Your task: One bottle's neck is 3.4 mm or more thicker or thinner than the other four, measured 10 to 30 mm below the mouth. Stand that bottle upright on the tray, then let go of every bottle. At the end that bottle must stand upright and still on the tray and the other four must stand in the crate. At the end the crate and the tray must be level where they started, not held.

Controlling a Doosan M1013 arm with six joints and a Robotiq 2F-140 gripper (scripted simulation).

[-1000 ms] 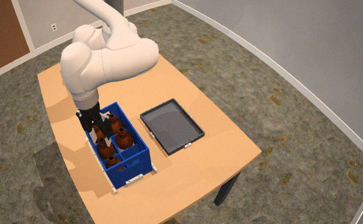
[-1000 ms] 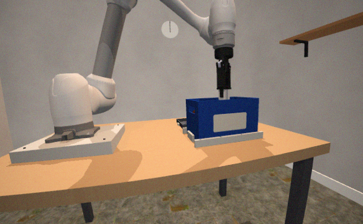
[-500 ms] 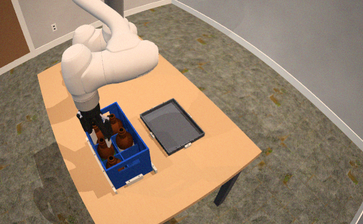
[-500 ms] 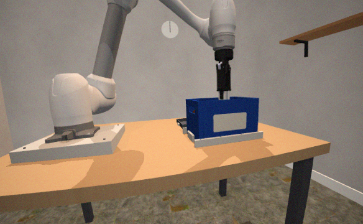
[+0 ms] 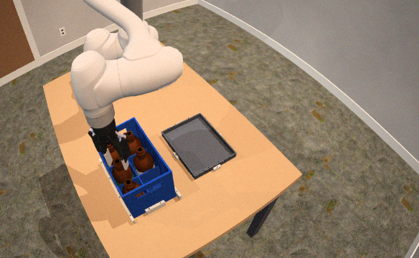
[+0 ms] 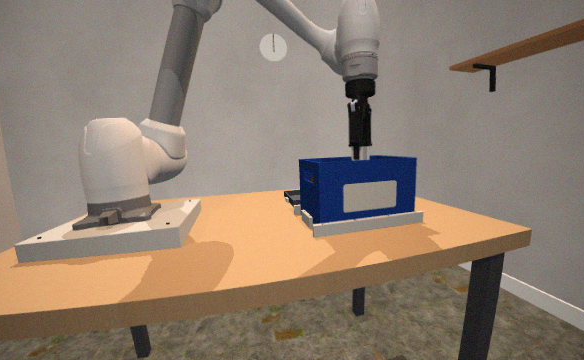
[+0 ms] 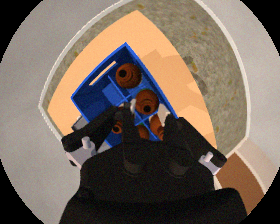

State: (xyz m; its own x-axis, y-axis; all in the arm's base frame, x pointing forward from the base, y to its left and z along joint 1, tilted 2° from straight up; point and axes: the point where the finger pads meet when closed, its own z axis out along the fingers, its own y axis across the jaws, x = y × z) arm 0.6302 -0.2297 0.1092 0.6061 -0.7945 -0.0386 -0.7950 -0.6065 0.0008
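Two fingers of my hand (image 5: 116, 161) (image 6: 359, 154) (image 7: 148, 111) stand partway apart, a moderate gap between their pale pads, and I have nothing gripped. From up here I see them pointing down, with the tips below the rim of the blue crate (image 5: 141, 206) (image 6: 332, 180) (image 7: 91, 102), among the bottle necks; whether a pad brushes any glass I can't tell. Five brown bottles stand in the crate's compartments. On the long side where my hand is, one bottle (image 5: 122, 174) and another nearer the short end (image 5: 130, 187) show clearly, while a third is partly hidden by my fingers. Across the divider, two more (image 5: 143, 161) (image 5: 134, 144) stand in the other row. Which neck is the odd one, I can't judge by eye. My crate sits level on the worktop (image 5: 252, 179) (image 6: 252, 260) (image 7: 66, 100), with pale strips (image 5: 116, 190) (image 6: 367, 224) along its foot. Beside it, apart from the crate, the dark tray (image 5: 202, 150) (image 6: 294, 198) lies flat and holds no bottle. Above everything, my white arm (image 5: 148, 72) (image 6: 362, 35) reaches over to the crate.
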